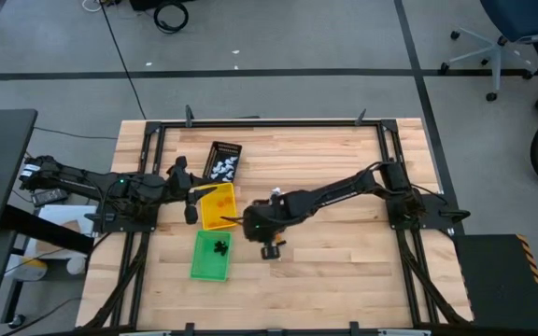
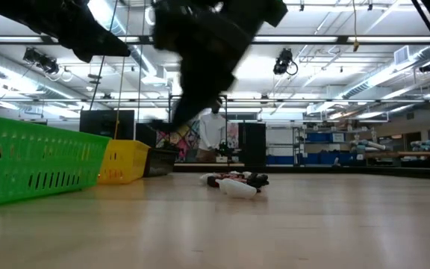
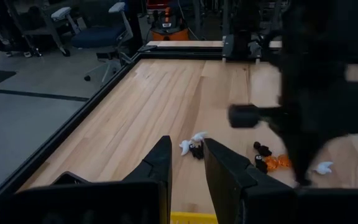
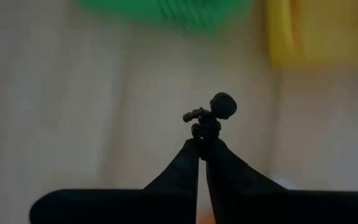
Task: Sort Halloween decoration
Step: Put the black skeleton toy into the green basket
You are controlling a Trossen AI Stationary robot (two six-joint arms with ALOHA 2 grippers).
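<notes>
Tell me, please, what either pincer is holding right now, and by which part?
The right pincer pinches a small black trinket by its lower end. The left pincer is open and holds nothing.

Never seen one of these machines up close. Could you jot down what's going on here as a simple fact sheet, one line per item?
Table: wooden top
Trays: black tray, yellow tray, green tray, in a row
Black tray contents: white trinkets
Green tray contents: black trinkets
Unsorted pile: loose trinkets on the wood
Right end effector: shut on a small black trinket, near the yellow and green trays
Left end effector: open, over the yellow tray's edge, holding nothing
</notes>
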